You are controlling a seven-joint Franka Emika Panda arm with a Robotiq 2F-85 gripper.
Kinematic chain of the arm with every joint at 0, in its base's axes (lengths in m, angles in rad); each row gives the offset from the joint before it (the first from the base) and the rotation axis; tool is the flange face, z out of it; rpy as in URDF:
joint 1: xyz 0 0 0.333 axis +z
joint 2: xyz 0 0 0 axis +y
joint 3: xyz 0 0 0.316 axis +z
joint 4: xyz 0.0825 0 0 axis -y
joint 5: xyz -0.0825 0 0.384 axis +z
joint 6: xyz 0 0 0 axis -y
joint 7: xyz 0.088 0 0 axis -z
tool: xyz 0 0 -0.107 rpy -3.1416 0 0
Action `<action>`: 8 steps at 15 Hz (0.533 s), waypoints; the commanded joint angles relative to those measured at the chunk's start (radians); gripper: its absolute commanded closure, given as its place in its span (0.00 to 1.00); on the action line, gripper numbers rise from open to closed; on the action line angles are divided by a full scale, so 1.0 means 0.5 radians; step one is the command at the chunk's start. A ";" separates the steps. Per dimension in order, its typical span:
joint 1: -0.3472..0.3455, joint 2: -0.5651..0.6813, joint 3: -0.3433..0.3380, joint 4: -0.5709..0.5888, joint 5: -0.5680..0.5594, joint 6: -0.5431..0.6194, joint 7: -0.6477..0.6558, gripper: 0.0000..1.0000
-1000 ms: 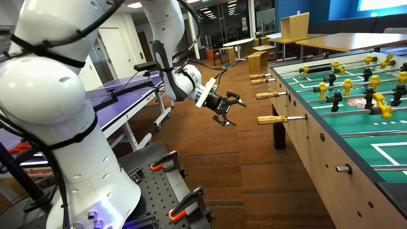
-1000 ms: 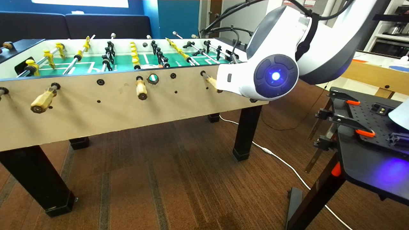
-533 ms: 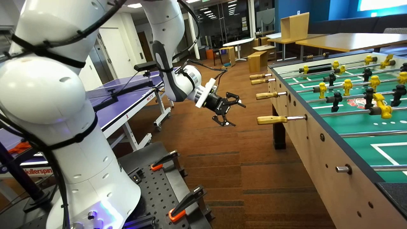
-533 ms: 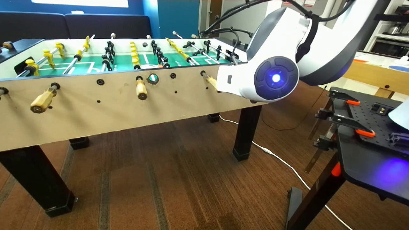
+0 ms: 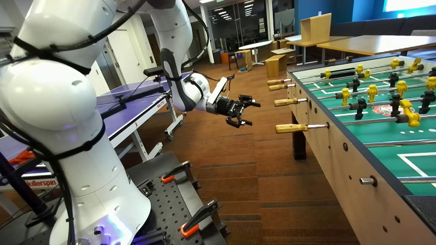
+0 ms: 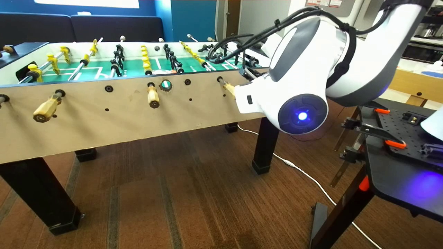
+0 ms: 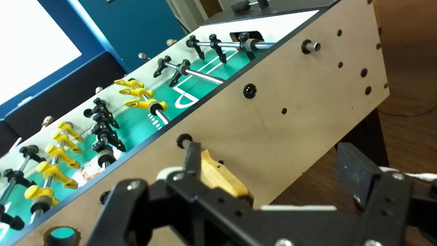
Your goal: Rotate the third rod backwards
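Wrist view has the black jointed two-finger gripper [image 7: 275,165] with its jaws standing well apart, and past them there's the third rod [image 7: 213,164], a thin shiny metal foosball rod ending in a tan wooden cylindrical handle [image 7: 227,179]. From that angle the handle sits in the gap, way closer to the jaw at the picture's left, which hides a bit of it. They're not touching though: in an exterior view the white-and-grey robot arm [image 5: 177,41] hangs over the reddish-brown floor [image 5: 231,183], jaws apart there too, and the gripper's clearly clear of the handle, which pokes out of the light tan wood side of the foosball table [image 5: 340,170]. There's a purple ping-pong table [image 5: 131,114] behind the arm as well. Follow that rod in over the green playing field [image 5: 376,132] and its yellow plastic players [image 7: 136,92] are tipped well over. In an exterior view the arm blocks most of the gripper plus the end of the handle, and another tan wooden handle [image 6: 153,97] sticks out well apart along the same side.
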 commanded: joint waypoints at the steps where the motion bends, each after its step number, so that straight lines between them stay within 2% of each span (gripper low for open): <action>1: 0.034 0.143 0.000 0.099 -0.154 -0.119 -0.316 0.00; 8: 0.042 0.317 -0.010 0.139 -0.505 -0.087 -0.967 0.00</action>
